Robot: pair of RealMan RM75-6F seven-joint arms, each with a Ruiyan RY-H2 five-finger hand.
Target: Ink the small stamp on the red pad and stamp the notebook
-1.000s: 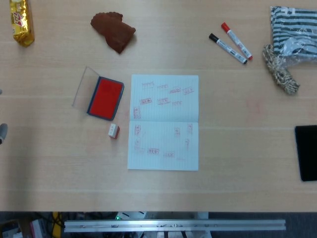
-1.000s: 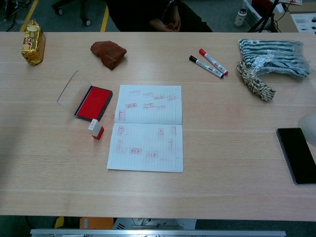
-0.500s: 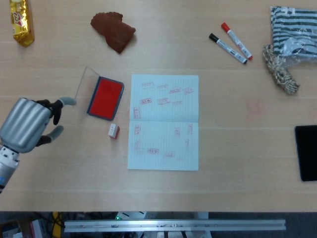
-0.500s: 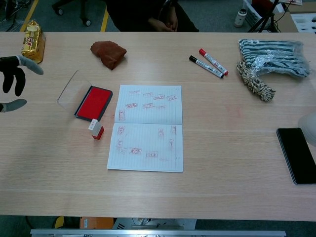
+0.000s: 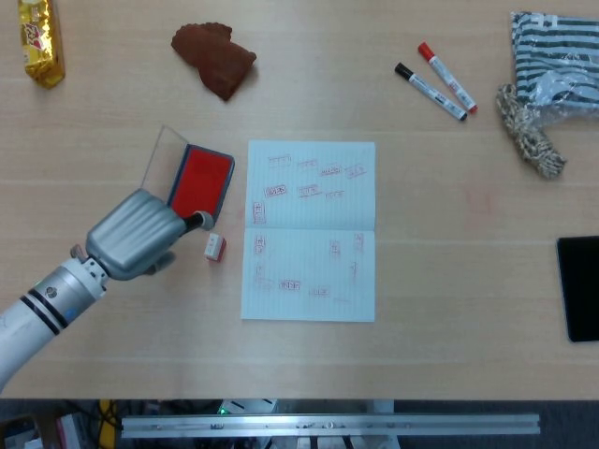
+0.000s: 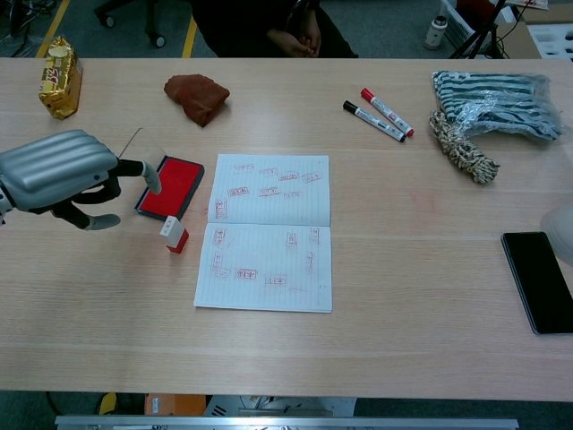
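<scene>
Left hand — ribbed silver-grey back shell, black fingers with grey tips; white forearm, black wrist bands.

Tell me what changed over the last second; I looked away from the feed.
The left hand came in from the table's left edge and now hovers beside the small stamp, fingers apart, holding nothing. The stamp, red pad and notebook have not moved.
</scene>
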